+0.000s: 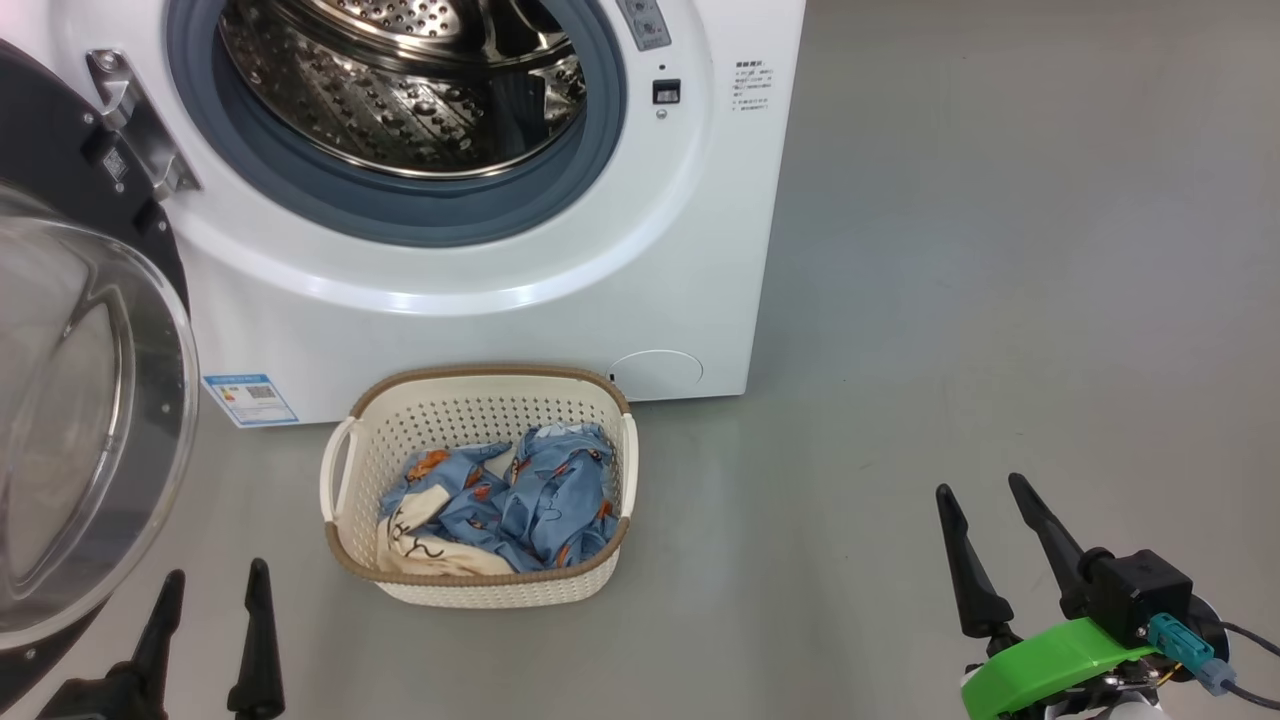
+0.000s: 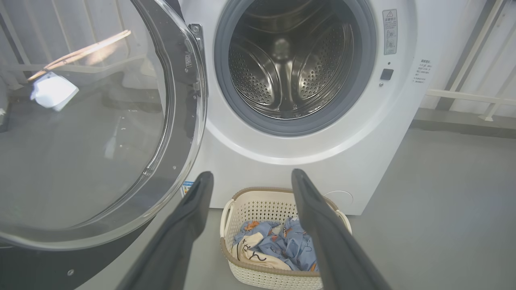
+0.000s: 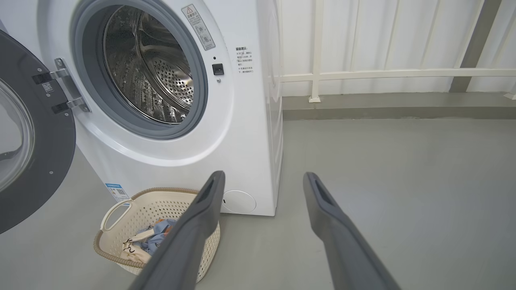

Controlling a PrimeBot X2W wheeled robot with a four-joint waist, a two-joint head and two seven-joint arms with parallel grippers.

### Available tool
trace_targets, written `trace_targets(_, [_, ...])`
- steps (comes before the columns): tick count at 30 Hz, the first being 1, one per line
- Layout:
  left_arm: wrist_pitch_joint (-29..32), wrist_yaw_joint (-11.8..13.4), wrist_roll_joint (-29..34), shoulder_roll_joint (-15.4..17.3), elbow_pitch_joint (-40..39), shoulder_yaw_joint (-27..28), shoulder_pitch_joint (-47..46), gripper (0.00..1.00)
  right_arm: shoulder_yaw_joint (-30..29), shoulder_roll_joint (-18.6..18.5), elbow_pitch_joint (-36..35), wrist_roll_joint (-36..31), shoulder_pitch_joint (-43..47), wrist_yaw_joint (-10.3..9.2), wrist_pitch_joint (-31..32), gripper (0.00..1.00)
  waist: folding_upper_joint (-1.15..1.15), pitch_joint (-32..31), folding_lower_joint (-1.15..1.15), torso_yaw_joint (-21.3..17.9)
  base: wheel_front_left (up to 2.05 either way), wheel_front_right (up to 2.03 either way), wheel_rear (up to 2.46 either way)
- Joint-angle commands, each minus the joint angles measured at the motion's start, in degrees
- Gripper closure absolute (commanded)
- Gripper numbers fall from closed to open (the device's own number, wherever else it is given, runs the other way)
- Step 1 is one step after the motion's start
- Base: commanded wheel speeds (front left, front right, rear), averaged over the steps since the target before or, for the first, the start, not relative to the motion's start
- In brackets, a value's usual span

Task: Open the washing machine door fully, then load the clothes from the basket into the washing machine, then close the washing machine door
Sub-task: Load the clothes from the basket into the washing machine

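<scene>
— Where's the right claw?
— Low in the middle, its two dark fingers spread wide over grey floor.
— And the washing machine?
— To the left, its door swung wide on the hinge, steel drum in plain sight.
— The basket?
— On the floor just in front of the machine, blue clothes inside, partly behind one finger.

Head view: the top edge cuts off the washing machine above mid-drum, and the left edge crops the washing machine door. Print on the blue label sticker and on the notice is too small to read. The basket wall hides the lower folds of the clothes. Left wrist view: one finger of the left gripper covers the basket's right side.
</scene>
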Motion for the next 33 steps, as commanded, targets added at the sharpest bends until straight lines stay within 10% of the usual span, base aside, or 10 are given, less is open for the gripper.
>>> trace_targets(1, [-0.32, -0.09, 0.52, 0.96, -1.11, 2.00, -1.87, 0.00, 1.10, 0.05, -1.13, 0.83, -0.38, 0.09, -0.69, 0.00, 0.00, 0.03, 0.00, 0.00, 0.00, 0.00, 0.00])
trace_targets(33, [-0.32, -0.03, 1.73, -0.07, 0.05, 4.78, -3.38, 0.00, 1.48, 0.05, -0.82, 1.10, -0.87, 0.09, -0.69, 0.00, 0.00, 1.06, 0.00, 0.23, 1.01, -1.01, 0.00])
